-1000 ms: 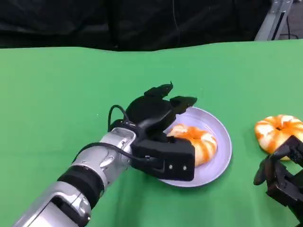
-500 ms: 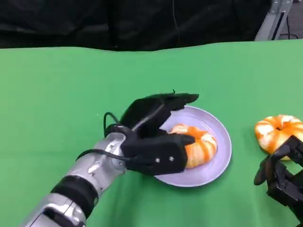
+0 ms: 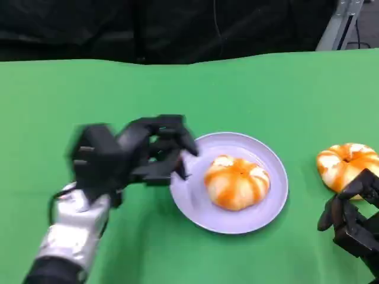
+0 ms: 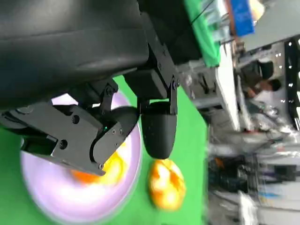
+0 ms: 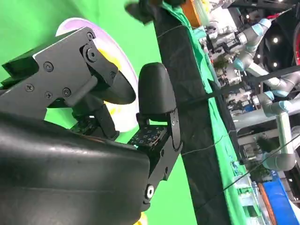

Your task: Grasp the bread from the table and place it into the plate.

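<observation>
While one bread (image 3: 237,181) is lying in the plate (image 3: 269,210), apart from both hands, a second bread (image 3: 345,164) is sitting on the green table (image 3: 266,94) well right of the plate, just beyond the right hand (image 3: 352,222). The plate is resting near the middle of the table. The left hand (image 3: 127,155) is hovering just left of the plate's rim, blurred by motion, its fingers nearly closed and gripping nothing; the left wrist view is showing the plate and the loose bread past those fingers. The right hand is waiting at the near right edge with its fingers nearly closed and empty, close to the second bread but not touching it.

Judging from this, the release is done and the left hand is clearing the plate. To do that well, it should be lifting clear of the rim rather than dragging across it, so the plate is not nudged and the bread is not rolled out. If the second bread is next, the right hand should be coming down over its top and closing gently, since the bread looks soft.
</observation>
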Robot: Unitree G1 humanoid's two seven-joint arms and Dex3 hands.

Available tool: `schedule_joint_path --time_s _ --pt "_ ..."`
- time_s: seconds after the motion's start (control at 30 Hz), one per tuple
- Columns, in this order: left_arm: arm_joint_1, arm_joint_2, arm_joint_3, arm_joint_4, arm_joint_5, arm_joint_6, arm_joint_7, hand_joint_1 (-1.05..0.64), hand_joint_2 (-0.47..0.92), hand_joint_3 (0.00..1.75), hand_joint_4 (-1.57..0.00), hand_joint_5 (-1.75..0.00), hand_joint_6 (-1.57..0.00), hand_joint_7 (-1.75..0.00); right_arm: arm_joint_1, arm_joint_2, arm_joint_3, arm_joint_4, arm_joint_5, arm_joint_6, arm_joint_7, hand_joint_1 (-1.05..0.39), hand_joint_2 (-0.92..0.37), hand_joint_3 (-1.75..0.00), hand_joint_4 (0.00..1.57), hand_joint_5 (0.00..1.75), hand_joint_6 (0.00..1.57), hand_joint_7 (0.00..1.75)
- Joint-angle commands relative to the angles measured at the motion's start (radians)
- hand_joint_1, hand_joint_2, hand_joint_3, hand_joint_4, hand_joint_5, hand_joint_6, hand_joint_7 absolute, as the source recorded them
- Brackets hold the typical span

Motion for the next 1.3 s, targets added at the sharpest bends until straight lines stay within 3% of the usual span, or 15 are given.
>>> schedule_joint_path --time_s 0.03,0.2,0.37,0.43,0.5,0.57,0.7,0.77,0.8,0.9,1.07,1.3 --pt "0.072 0.055 0.088 -0.082 -0.177 0.176 -0.186 -0.1 0.54 1.12 -0.9 -1.75 -0.85 -1.63 -0.004 -0.015 -0.003 -0.007 0.002 -0.004 0.001 -0.09 -0.49 -1.28 0.86 1.75 0.74 1.61" --pt "0.118 0.074 0.142 -0.115 -0.242 0.278 -0.252 -0.13 0.57 1.03 -0.91 -1.75 -0.84 -1.68 -0.004 -0.016 -0.004 -0.009 0.002 0.0 -0.001 -0.09 -0.5 -1.28 0.86 1.75 0.74 1.61" --pt "0.215 0.109 0.239 -0.114 -0.356 0.407 -0.341 -0.07 0.51 1.12 -0.91 -1.75 -0.9 -1.61 -0.003 -0.018 -0.009 -0.01 0.01 0.007 0.003 -0.08 -0.5 -1.28 0.85 1.75 0.74 1.6" --pt "0.23 0.101 0.281 -0.072 -0.399 0.439 -0.384 -0.09 0.6 0.88 -0.89 -1.75 -0.87 -1.64 -0.003 -0.02 -0.01 -0.007 0.011 0.006 0.007 -0.08 -0.5 -1.27 0.85 1.75 0.74 1.6" --pt "0.235 0.101 0.312 -0.037 -0.434 0.489 -0.414 -0.18 0.82 0.36 -0.85 -1.75 -0.87 -1.6 -0.003 -0.021 -0.01 -0.005 0.011 0.002 0.011 -0.08 -0.5 -1.27 0.85 1.75 0.74 1.6" --pt "0.233 0.102 0.326 -0.025 -0.442 0.516 -0.426 -0.2 0.89 0.16 -0.84 -1.75 -0.89 -1.55 -0.003 -0.02 -0.01 -0.004 0.011 0.0 0.014 -0.08 -0.51 -1.27 0.85 1.75 0.73 1.6" --pt "0.227 0.12 0.36 0.056 -0.474 0.621 -0.486 -0.07 0.9 0.21 -0.81 -1.75 -0.92 -1.42 -0.001 -0.013 -0.009 -0.007 0.008 -0.002 0.008 -0.07 -0.5 -1.27 0.85 1.75 0.73 1.6" --pt "0.216 0.132 0.367 0.106 -0.479 0.665 -0.536 -0.1 0.75 0.55 -0.79 -1.75 -0.91 -1.42 -0.001 -0.013 -0.008 -0.007 0.007 -0.001 0.007 -0.07 -0.5 -1.27 0.85 1.75 0.74 1.6" --pt "0.212 0.139 0.371 0.126 -0.484 0.7 -0.549 -0.15 0.72 0.56 -0.78 -1.75 -0.93 -1.33 -0.001 -0.013 -0.007 -0.007 0.005 -0.003 0.008 -0.07 -0.5 -1.27 0.85 1.75 0.74 1.6" --pt "0.213 0.141 0.383 0.13 -0.483 0.752 -0.535 -0.28 0.86 0.15 -0.79 -1.75 -1.02 -1.15 -0.003 -0.012 -0.006 -0.008 0.006 -0.001 0.007 -0.08 -0.5 -1.27 0.85 1.75 0.73 1.59" --pt "0.198 0.143 0.385 0.159 -0.463 0.739 -0.586 -0.22 0.92 0.1 -0.78 -1.75 -0.95 -1.28 -0.003 -0.012 -0.006 -0.007 0.002 -0.004 0.005 -0.08 -0.5 -1.27 0.85 1.75 0.74 1.58" --pt "0.193 0.136 0.391 0.163 -0.459 0.744 -0.571 -0.25 0.89 0.05 -0.8 -1.75 -0.97 -1.23 0.003 -0.012 -0.006 -0.015 0.009 0.005 0.009 -0.09 -0.5 -1.27 0.85 1.75 0.75 1.57"
